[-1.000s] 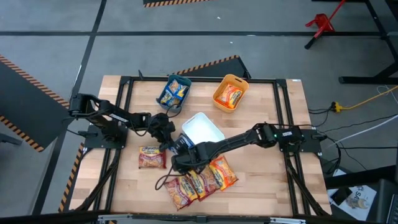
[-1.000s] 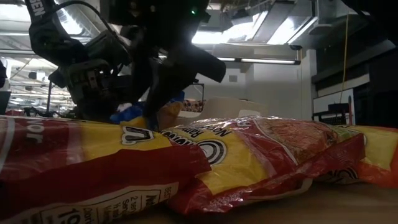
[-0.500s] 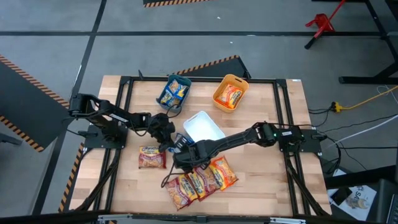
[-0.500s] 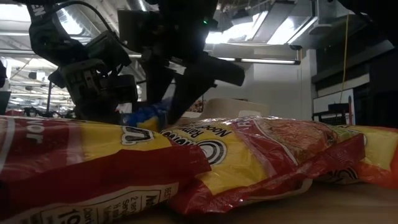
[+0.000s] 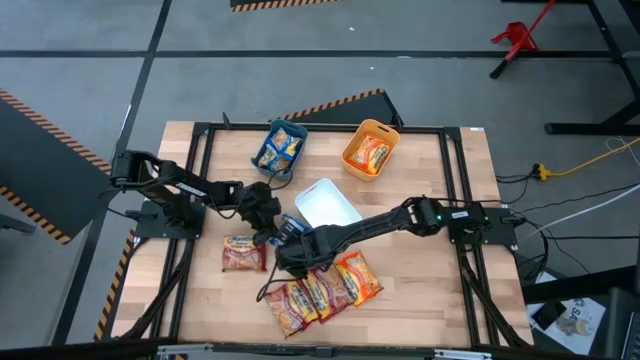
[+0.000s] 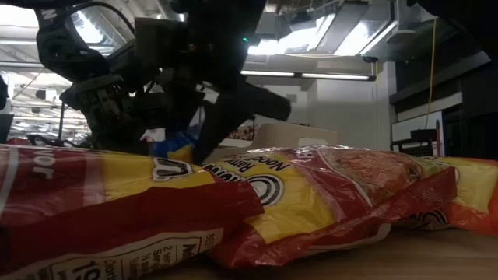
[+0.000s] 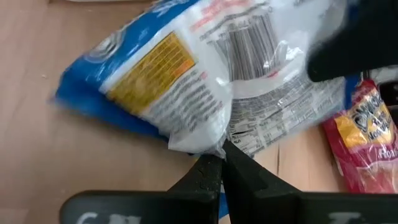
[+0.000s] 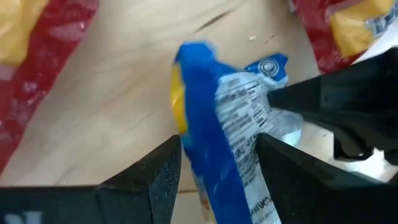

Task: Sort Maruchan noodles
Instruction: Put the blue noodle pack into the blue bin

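Note:
A blue Maruchan noodles packet (image 5: 291, 226) (image 8: 214, 134) sits mid-table between my two grippers, its white printed back (image 7: 249, 50) toward the left wrist camera. My left gripper (image 7: 219, 163) (image 5: 271, 220) is shut on it from the left. My right gripper (image 8: 219, 146) (image 5: 288, 248) has it between its fingers from the right. A dark red packet (image 5: 244, 252) lies flat on the table to the near left. Several more packets (image 5: 320, 288) lie overlapping at the near middle and fill the low view (image 6: 257, 194). My left gripper pinches a crimped corner of the packet's edge (image 7: 210, 147) between its two fingertips. It comes slanting down from the table's left. My right gripper is part open around the blue packet's two flat faces (image 8: 231, 163), one finger (image 8: 155, 174) on each side, slanting down from the table's right. The packet stands on edge between the fingers; whether it touches the table is hidden.
A teal bin (image 5: 268, 140) with a blue packet and an orange bin (image 5: 352, 140) with an orange packet stand at the far edge. A white bin (image 5: 325, 205) stands just beyond the grippers. Black frame rails run along the table's left and right sides.
My right gripper has rolled about its own pointing line, and the blue packet between the fingers has not turned with it. In the low view it now shows more blue. Only my left gripper keeps a hold.

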